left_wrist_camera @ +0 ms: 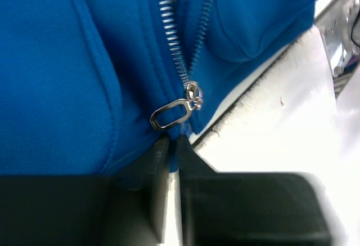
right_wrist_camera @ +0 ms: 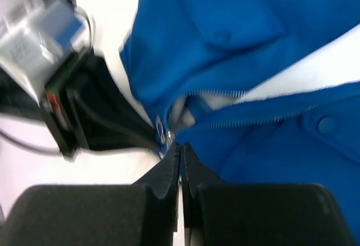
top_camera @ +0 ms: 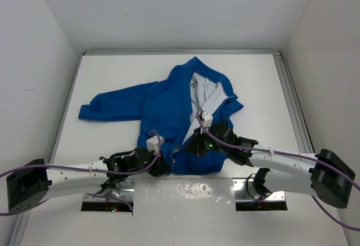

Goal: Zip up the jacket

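- Jacket (top_camera: 169, 105) lies spread on the desk (top_camera: 112, 71) in the overhead view, about midway between the left and right edges. Its collar points to the far edge, one sleeve stretches toward the left edge, and the hem is close to the near edge. The upper front lies open on pale lining (top_camera: 205, 91).
- Same view: the left gripper (top_camera: 163, 166) and right gripper (top_camera: 198, 144) sit close together at the hem by the front opening; their jaws are too small to read here.
- Left wrist view: the left gripper (left_wrist_camera: 173, 144) has its fingers clamped on the jacket (left_wrist_camera: 67, 77) at the hem, with a sliver of blue cloth between them, just below the zipper slider (left_wrist_camera: 194, 95). The metal pull (left_wrist_camera: 170, 115) lies flat and free. Two rows of teeth (left_wrist_camera: 169, 26) meet at the slider.
- Right wrist view, blurred: the right gripper (right_wrist_camera: 180, 147) has its fingers pressed together, tips in the air, short of a small metal piece (right_wrist_camera: 161, 129) at the zipper's foot. Whether they pinch anything cannot be told.
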`<control>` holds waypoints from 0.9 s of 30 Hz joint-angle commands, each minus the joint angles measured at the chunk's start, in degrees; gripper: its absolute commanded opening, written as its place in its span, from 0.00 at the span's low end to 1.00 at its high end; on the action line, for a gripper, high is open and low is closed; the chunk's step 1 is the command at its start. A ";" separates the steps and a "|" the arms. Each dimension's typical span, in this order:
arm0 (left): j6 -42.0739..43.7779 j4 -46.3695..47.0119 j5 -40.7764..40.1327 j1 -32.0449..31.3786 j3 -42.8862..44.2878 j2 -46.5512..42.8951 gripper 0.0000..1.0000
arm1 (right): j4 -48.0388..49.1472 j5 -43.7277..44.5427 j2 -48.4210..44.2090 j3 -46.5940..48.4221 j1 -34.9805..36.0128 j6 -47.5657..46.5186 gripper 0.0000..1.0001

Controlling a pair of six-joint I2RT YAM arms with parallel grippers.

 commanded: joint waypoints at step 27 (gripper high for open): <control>-24.77 -35.81 -30.48 1.38 7.31 -16.75 0.38 | -37.70 -23.91 37.93 42.94 4.93 -39.30 0.22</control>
